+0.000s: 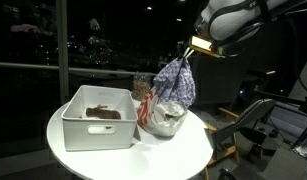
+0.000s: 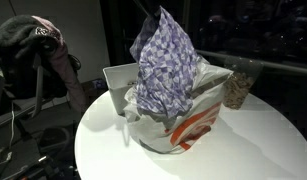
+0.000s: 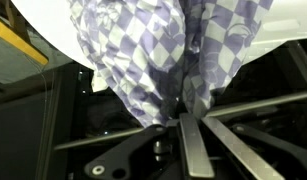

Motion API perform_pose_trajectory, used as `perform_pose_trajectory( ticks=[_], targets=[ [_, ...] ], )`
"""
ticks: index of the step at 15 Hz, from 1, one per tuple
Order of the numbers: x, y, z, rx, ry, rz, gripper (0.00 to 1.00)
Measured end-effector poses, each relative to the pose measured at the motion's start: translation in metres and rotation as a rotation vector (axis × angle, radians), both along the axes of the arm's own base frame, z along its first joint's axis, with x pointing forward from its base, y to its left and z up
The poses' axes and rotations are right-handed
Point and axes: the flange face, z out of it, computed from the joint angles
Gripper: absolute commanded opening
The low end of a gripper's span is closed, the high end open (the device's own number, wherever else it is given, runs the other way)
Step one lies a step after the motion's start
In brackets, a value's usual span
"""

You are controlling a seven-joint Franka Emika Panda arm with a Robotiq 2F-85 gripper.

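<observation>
While the gripper (image 1: 188,50) stays out of contact with everything else, it is clenched on a gathered corner of the checked cloth (image 2: 165,60). The fabric therefore hangs as one long fold from the upper middle of the frame. Its lower end sits at the mouth of the white-and-red plastic bag (image 2: 193,128) on the round table (image 2: 273,150); contact cannot be told. A white bin (image 1: 93,132) stands just beside the bag, at centre left.

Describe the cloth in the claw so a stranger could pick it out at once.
Find the round white table. Over the white-and-orange bag on it, beside the white bin, a cloth hangs from the shut claw. Only it is checked purple-blue and white.
</observation>
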Motion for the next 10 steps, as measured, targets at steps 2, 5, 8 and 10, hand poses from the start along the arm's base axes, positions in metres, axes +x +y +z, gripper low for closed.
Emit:
perform_pose_trajectory(
  ticks=[2,5,8,10],
  targets=[
    [-0.001,0.010,-0.014,-0.065,0.035,0.078,0.02],
    [0.002,0.029,-0.025,-0.139,0.034,0.204,0.02],
    [0.008,0.055,-0.031,-0.186,-0.032,0.325,0.02],
    [0.014,0.069,-0.035,-0.182,-0.088,0.397,0.02]
  ],
)
